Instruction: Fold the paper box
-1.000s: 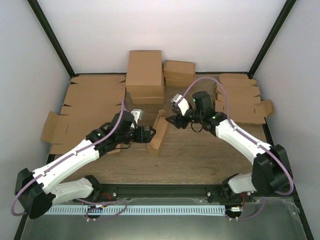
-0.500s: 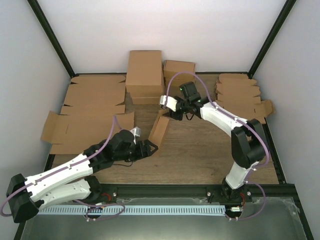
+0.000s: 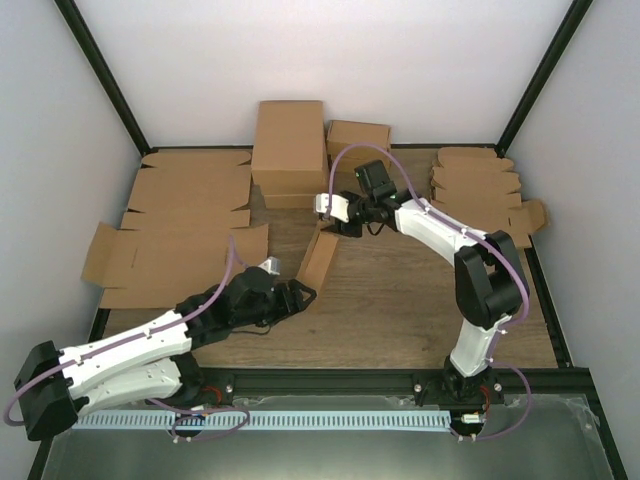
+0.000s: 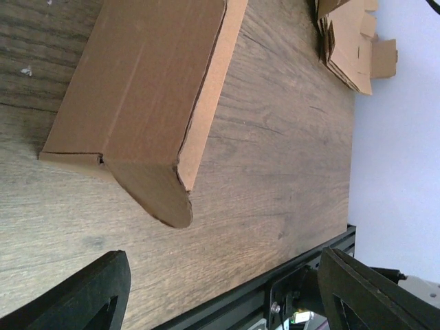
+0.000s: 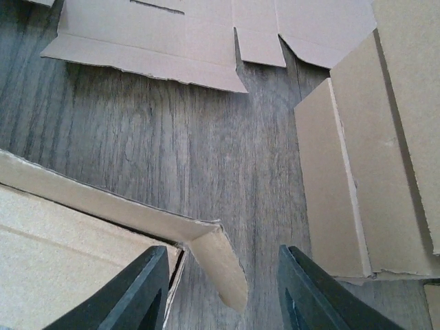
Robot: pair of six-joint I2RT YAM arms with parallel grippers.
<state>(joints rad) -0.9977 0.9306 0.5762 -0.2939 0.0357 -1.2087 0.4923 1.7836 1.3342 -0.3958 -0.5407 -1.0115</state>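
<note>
The paper box (image 3: 318, 260) is a partly folded brown piece standing on edge mid-table, long axis running near to far. My left gripper (image 3: 300, 296) is open and empty just short of its near end. In the left wrist view the box (image 4: 144, 89) shows a rounded flap (image 4: 155, 196) pointing towards the wide-open fingers (image 4: 82, 295). My right gripper (image 3: 330, 222) is open at the box's far end. In the right wrist view the box's corner (image 5: 69, 240) and a rounded flap (image 5: 220, 265) lie between the fingers (image 5: 313, 295), untouched.
Two big folded brown boxes (image 3: 290, 150) (image 3: 358, 145) stand at the back. Large flat cardboard sheets (image 3: 180, 215) cover the left side. A stack of die-cut pieces (image 3: 480, 195) lies at the right. The black frame rail (image 3: 330, 382) runs along the near edge.
My left gripper drew back from the box's left side to just off its near end. My right gripper swung left and back to the box's far end. The box stayed put.
</note>
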